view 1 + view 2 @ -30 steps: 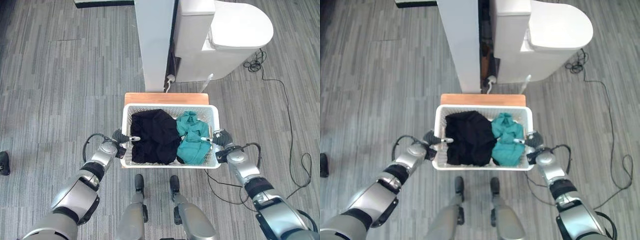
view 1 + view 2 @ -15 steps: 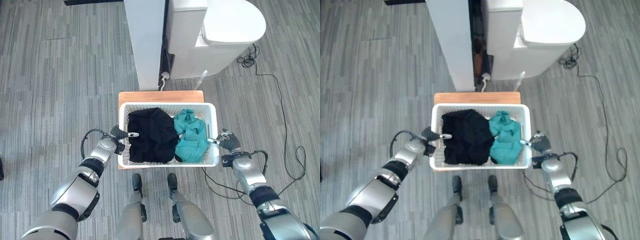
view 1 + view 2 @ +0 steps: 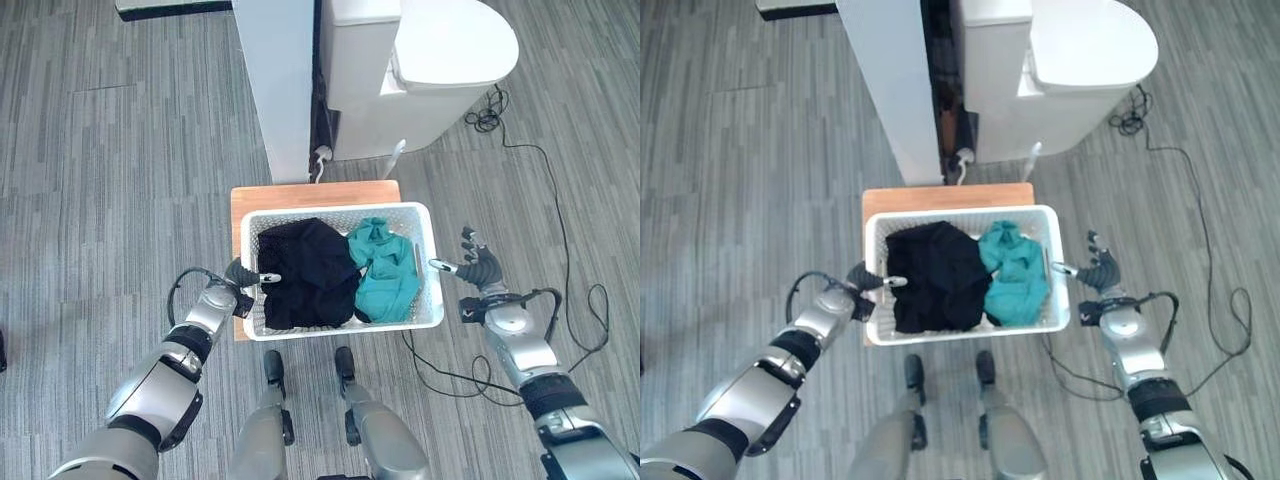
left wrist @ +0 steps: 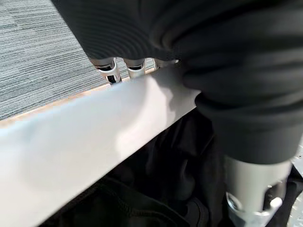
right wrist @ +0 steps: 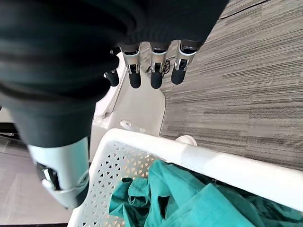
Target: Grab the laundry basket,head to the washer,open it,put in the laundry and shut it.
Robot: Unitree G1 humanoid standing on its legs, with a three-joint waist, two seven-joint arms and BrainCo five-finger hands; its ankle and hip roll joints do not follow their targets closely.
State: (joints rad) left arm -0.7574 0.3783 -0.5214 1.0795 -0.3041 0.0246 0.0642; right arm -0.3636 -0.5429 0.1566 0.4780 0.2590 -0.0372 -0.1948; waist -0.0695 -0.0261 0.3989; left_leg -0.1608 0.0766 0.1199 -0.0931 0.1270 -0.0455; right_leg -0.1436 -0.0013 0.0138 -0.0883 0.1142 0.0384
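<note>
The white laundry basket (image 3: 330, 209) sits on a small wooden table in front of me. A black garment (image 3: 305, 272) lies in its left half and a teal garment (image 3: 385, 268) in its right half. My left hand (image 3: 236, 281) is open over the left rim (image 4: 94, 146), with the fingers (image 4: 111, 71) outside it and the thumb inside over the black cloth (image 4: 156, 189). My right hand (image 3: 482, 273) hovers open a little to the right of the right rim (image 5: 227, 163), fingers (image 5: 156, 78) straight and touching nothing.
A white appliance with a rounded lid (image 3: 440, 55) stands just beyond the table, beside a tall white pillar (image 3: 280, 85). Grey striped carpet (image 3: 120, 200) stretches to both sides.
My right hand has come off the basket's right rim and moved out to the right, its fingers still spread. The left hand stays open over the left rim. The camera has shifted slightly.
</note>
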